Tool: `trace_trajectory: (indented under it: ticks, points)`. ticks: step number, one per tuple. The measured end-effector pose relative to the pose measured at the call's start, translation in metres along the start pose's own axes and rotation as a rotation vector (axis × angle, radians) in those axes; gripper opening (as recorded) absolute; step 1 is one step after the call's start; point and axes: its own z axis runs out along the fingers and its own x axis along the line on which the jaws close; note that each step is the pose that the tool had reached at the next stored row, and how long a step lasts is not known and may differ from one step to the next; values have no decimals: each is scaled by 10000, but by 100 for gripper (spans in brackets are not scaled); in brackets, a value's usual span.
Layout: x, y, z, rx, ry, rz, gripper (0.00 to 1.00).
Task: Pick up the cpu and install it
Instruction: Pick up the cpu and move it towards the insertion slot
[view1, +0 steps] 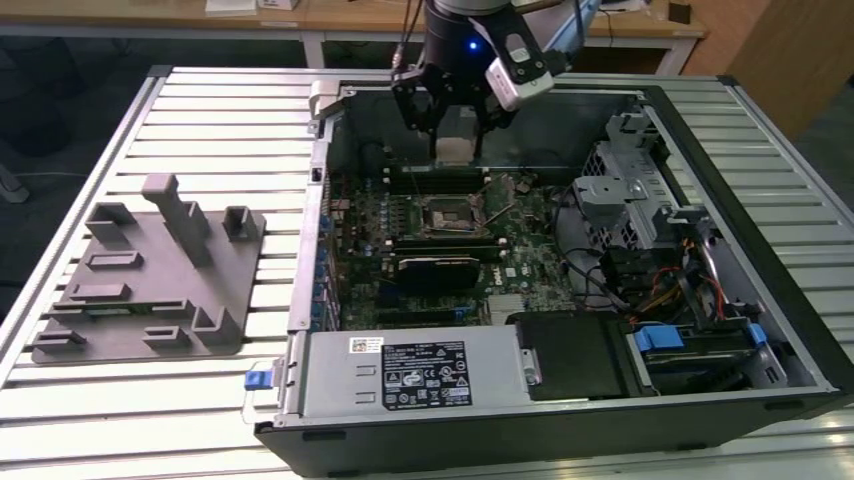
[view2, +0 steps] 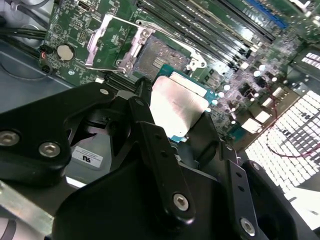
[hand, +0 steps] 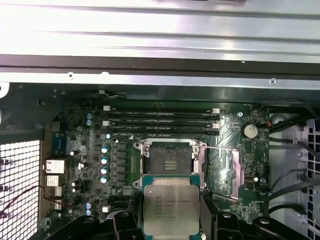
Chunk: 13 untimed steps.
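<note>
Near open socket (hand: 170, 161), over motherboard (hand: 227, 150): gripper (hand: 171, 221) clamped on cpu (hand: 171, 200) edges, silver top up, held clear of socket.

- cpu (hand: 171, 210): silvery-grey metal top, teal-green rim (dark print across the top).
- gripper (view1: 455, 148): black.
- motherboard (hand: 225, 150): dark green, speckled with silver and pale blue parts.
- socket (hand: 170, 159): black middle, bright metal frame.
- memory slots (hand: 162, 122): black.
- tray (view1: 134, 290): plain mid-grey.
- table (view1: 214, 130): pale silver, striped by its slats.
- computer case (view1: 534, 440): black shell, grey inside, with blue tabs (view1: 663, 338).
</note>
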Motion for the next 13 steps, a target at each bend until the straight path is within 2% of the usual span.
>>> trace_trajectory:
  ticks: [5, 13]
  points:
    - [-37, 38, 47, 0, 0, 2, 54]
    - [-39, 84, 108, -1, 1, 1, 54]
